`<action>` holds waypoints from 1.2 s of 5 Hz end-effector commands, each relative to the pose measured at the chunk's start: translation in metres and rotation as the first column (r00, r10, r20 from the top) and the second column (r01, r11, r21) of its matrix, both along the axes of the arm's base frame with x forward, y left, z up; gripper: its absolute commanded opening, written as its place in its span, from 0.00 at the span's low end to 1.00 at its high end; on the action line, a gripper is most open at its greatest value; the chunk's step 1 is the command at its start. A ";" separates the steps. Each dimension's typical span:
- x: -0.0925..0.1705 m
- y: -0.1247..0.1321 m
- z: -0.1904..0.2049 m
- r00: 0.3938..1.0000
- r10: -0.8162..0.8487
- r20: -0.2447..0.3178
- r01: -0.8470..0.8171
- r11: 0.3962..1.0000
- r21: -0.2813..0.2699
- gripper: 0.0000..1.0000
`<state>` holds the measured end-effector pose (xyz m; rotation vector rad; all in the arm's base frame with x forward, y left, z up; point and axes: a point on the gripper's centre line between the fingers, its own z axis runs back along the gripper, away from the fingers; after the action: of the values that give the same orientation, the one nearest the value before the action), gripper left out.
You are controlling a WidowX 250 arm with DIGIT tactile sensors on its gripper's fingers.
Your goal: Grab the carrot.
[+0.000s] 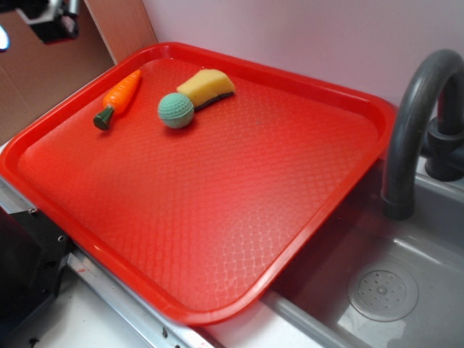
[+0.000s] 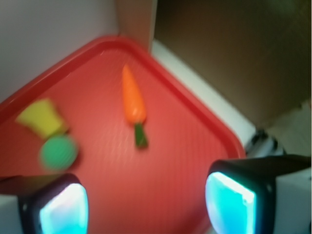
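The carrot [image 1: 118,97] is a small orange toy with a dark green stub at its fat end. It gets thinner toward its other end, which comes to a point. It lies flat on its side, not standing up. It rests on the red tray [image 1: 217,217], close to one of the far corners and near the tray's raised edge. In the exterior view the green end is nearer and the point is farther back. In the blurry wrist view the carrot [image 2: 132,105] lies alone, with nothing touching it.
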<state>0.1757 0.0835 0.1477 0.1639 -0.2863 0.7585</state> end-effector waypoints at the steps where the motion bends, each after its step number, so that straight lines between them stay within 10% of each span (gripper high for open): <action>1: 0.039 0.064 -0.045 0.994 0.104 0.017 -0.105 0.990 0.093 1.00; 3: 0.074 0.053 -0.092 0.996 -0.084 -0.038 0.079 0.987 -0.137 1.00; 5: 0.086 0.046 -0.129 0.975 -0.174 -0.138 0.146 0.970 -0.196 1.00; 6: 0.084 0.054 -0.133 0.975 -0.148 -0.168 0.102 0.961 -0.256 0.00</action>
<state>0.2678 0.1311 0.0138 -0.0176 -0.0266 0.6258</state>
